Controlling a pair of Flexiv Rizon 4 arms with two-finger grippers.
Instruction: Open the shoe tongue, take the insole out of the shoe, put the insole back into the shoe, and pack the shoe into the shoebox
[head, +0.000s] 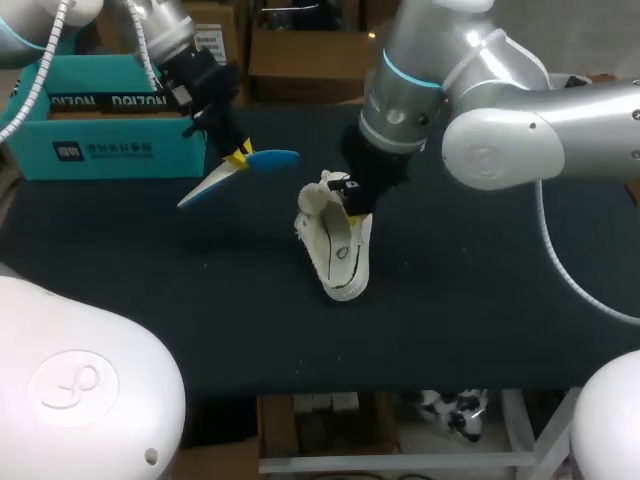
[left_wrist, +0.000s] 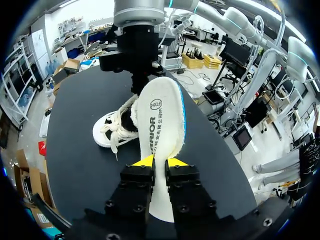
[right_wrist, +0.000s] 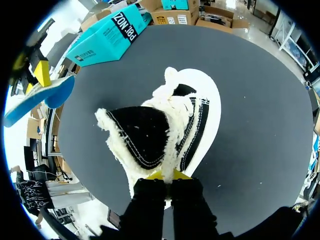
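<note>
Currently the left arm enters from the far left corner and slopes down toward the table's middle. The left gripper (head: 238, 158) is clamped on the insole (head: 272, 159), one yellow tip on each face, and holds it in the air above the table (head: 480, 300). The insole lies tilted: its blue face is up in the head view, and its white printed underside faces the left wrist camera. It is apart from the shoe (head: 338, 255), to that shoe's left.

The right arm enters from the right, bends at a large elbow and points steeply down over the shoe. The right gripper (head: 352, 212) is closed on the shoe's fleecy upper edge, tips nearly together. The shoe stands on the table near its middle, mouth spread wide and pale lining exposed.

The shoebox (head: 100, 150) sits at the far left edge, well apart from the shoe.

Limits of view:
- Whether the gripped edge is tongue or collar cannot be told.
- In the head view the right wrist covers most of its fingers.
- In the left wrist view the insole hides part of the shoe, and the gripper body covers the insole's near end.
- The left arm crosses the shoebox; its interior is not visible.
</note>
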